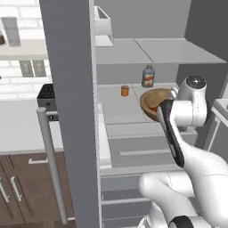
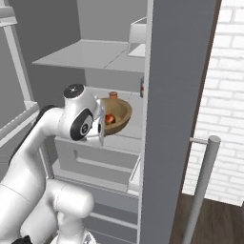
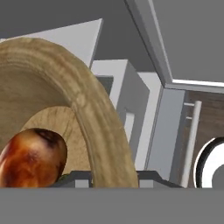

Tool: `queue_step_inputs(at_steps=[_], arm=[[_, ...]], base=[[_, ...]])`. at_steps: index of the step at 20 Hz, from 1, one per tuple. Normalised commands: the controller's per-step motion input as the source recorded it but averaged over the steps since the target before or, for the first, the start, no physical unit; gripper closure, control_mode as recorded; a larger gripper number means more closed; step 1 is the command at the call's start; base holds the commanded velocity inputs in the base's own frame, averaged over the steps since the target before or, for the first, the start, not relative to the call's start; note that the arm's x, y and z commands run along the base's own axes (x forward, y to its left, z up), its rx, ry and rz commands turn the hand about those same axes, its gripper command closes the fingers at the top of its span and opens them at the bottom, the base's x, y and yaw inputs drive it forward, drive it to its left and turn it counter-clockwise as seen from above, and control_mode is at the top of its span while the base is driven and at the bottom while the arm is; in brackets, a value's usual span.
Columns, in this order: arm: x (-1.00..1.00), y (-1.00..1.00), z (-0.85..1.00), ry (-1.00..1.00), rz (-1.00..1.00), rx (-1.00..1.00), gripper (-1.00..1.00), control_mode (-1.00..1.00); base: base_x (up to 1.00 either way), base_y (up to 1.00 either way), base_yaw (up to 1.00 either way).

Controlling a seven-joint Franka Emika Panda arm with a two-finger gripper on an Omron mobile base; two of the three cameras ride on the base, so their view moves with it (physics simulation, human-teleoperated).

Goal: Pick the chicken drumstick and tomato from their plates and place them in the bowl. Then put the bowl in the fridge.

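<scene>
- The arm (image 1: 187,178) is seen rising from the lower right of the left base view and reaching forward into the open fridge (image 1: 133,133)
- The gripper (image 3: 105,177) is closed on the rim of the bowl (image 1: 156,101); in the hand view, its dark tips are seen at the bottom centre, either side of the wooden wall
- The bowl is held tilted, at centre right of the left base view, over the middle shelf (image 1: 116,107)
- The chicken drumstick (image 3: 31,157) is lying inside the bowl, at the lower left of the hand view
- A red patch, probably the tomato (image 2: 110,118), is seen inside the bowl at the centre of the right base view
- A small orange jar (image 1: 125,91) and a bottle (image 1: 148,76) are standing further back on the same shelf, apart from the bowl
- The fridge door (image 1: 71,111) is standing open at the left of the left base view, with its bar handle (image 1: 51,164) below
</scene>
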Motion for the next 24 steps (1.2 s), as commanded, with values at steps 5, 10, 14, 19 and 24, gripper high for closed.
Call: queue_step_inputs(at_steps=[5,10,14,19,24], arm=[[0.61,-0.28,-0.07,0.05,0.0,0.0,1.0,-1.0],[0.53,-0.36,-0.1,0.03,0.0,0.0,1.0,-1.0],[0.42,-0.21,-0.17,0.0,0.0,0.0,1.0,-1.0],[0.36,-0.1,-0.4,0.0,0.0,0.0,1.0,-1.0],[0.33,-0.13,-0.34,0.0,0.0,0.0,1.0,-1.0]], base=[[0.0,0.0,0.0],[0.0,0.0,0.0],[0.0,0.0,0.0],[0.0,0.0,0.0],[0.0,0.0,0.0]])
